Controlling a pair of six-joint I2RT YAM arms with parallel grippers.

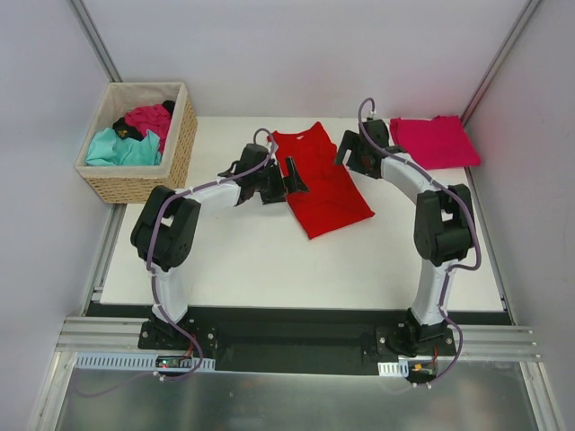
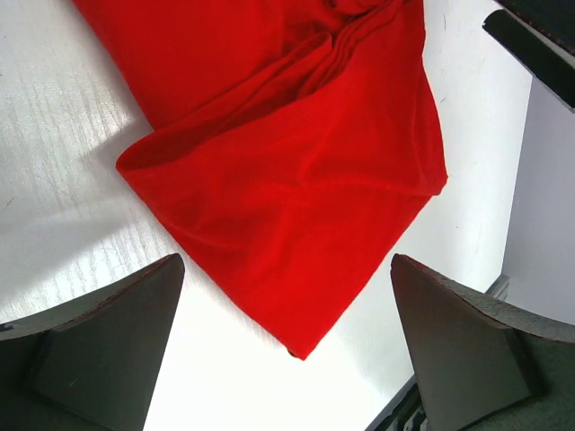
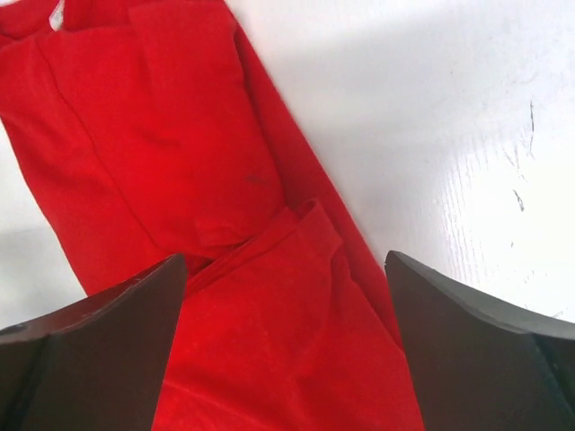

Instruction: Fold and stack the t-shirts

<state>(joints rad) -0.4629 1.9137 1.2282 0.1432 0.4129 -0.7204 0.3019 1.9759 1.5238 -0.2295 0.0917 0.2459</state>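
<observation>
Barely visible black t-shirt [image 1: 167,108] (in basket [image 1: 135,187])

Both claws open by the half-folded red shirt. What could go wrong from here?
1. The red t-shirt shows a bunched ridge across its middle; another fold may lock in creases.
2. The left claw and right claw stand open at its sides; a pinch might catch only the top layer and undo the fold.
3. The crimson t-shirt lies at the table's far right corner; stacking there could nudge it off.
</observation>
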